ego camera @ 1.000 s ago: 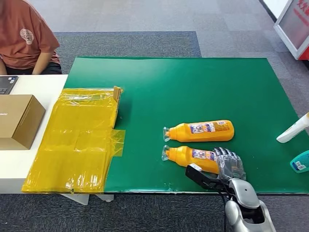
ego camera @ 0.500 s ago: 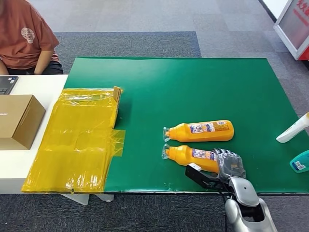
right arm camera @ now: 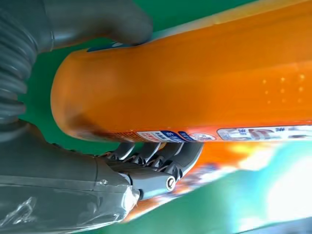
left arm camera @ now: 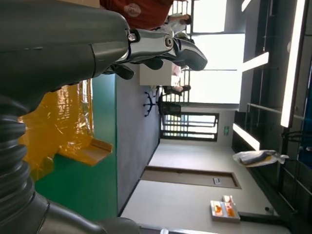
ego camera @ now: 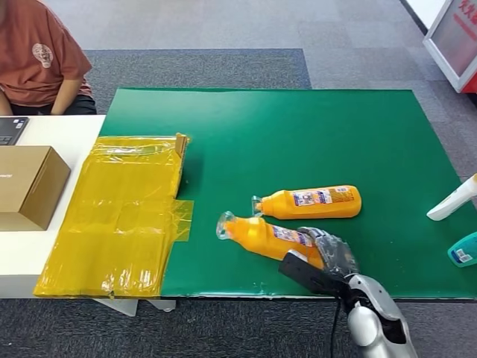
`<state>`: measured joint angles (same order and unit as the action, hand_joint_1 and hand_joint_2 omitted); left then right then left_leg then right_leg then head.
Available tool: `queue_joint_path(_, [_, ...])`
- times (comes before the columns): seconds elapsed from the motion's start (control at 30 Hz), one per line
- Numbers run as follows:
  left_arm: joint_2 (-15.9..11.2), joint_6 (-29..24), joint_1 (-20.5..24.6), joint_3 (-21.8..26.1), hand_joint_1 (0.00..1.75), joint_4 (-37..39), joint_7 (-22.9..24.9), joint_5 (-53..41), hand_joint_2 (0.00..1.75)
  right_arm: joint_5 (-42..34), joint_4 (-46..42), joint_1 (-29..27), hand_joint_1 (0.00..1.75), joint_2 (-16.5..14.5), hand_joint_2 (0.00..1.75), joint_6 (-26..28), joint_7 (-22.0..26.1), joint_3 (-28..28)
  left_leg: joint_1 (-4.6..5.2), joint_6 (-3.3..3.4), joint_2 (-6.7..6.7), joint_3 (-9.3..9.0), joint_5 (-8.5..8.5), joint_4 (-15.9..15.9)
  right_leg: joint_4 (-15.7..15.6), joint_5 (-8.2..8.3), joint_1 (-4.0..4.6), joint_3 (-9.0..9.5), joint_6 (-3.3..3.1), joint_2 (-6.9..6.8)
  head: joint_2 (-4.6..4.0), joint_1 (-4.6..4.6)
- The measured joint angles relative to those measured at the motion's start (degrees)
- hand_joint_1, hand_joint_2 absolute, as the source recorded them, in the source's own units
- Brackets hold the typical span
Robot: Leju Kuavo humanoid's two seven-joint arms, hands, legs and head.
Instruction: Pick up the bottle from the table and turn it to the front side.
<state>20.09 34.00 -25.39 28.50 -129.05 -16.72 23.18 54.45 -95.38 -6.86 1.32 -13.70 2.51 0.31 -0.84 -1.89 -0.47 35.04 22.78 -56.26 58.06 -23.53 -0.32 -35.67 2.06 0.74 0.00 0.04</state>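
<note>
In the head view, the nearer orange bottle (ego camera: pixel 264 237) is seen gripped at its base end by the right hand (ego camera: pixel 329 252), near the front edge of the green mat (ego camera: pixel 315 142); the bottle is tilted, its clear cap end (ego camera: pixel 225 224) pointing toward the yellow plastic sheet (ego camera: pixel 121 212) and apparently raised off the mat, though contact cannot be ruled out. A second orange bottle (ego camera: pixel 308 201) lies flat just beyond it (close enough to be knocked if the held bottle is swung while being turned). A person in a rust-red shirt (ego camera: pixel 39 56) is seated behind a cardboard box (ego camera: pixel 28 185) on the white table (ego camera: pixel 67 134). In the left wrist view, the left hand (left arm camera: pixel 162 48) is seen with nothing in it, its fingers loosely extended and apart, above the edge of the green mat and the yellow sheet. In the right wrist view, what the head view hides is made plain: the thumb (right arm camera: pixel 107 22) is pressed on one side of the bottle's rounded base and the fingers (right arm camera: pixel 162 156) are curled around the opposite side, over the label strip (right arm camera: pixel 206 134). Since the bottle is held only at its very end, its long smooth body is judged likely to slip or sag during rotation, and which face is the front cannot be told here.
</note>
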Motion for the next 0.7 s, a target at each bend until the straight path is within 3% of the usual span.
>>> queue_joint_path(0.1, [0.0, 1.97, 1.73, 0.59, 0.0, 0.54, 0.72, -0.75, 1.75, -17.06, -1.15, 0.19, 1.75, 0.4, 1.75, 0.32, 3.38, 0.0, -0.01, -0.02, -0.01, 0.0, -0.02, 0.0, 0.01, 0.01, 0.01, 0.01, -0.01, 0.0, 0.0, 0.0])
queue_joint_path(0.2, [-0.02, 1.99, 3.47, 0.54, 0.0, 1.29, 1.14, -2.08, 1.75, -27.42, -1.55, 1.64, 1.75, 0.48, 1.75, 0.83, 4.47, -0.06, -0.01, -0.05, 0.0, 0.0, -0.04, 0.01, 0.01, 0.06, 0.02, 0.01, -0.01, 0.01, 0.0, 0.01])
queue_joint_path(0.53, [-1.97, -6.25, 7.73, -3.3, 0.0, 5.6, 1.3, -6.09, 1.75, -42.19, -0.97, 7.46, 1.75, -0.44, 1.75, 0.05, 5.1, 0.81, -0.03, -0.05, 0.0, 0.0, -0.13, 0.0, 0.02, 0.12, 0.02, -0.01, -0.03, 0.01, 0.0, -0.01])
queue_joint_path(0.7, [-4.61, -11.65, 12.73, -10.01, 0.0, 11.68, 3.14, -4.82, 1.75, -47.1, 1.22, 11.36, 1.75, -2.09, 1.75, -1.11, 6.06, 3.17, -0.05, -0.1, 0.0, 0.0, -0.22, 0.01, 0.04, 0.18, 0.04, -0.03, -0.07, 0.0, 0.0, 0.0])
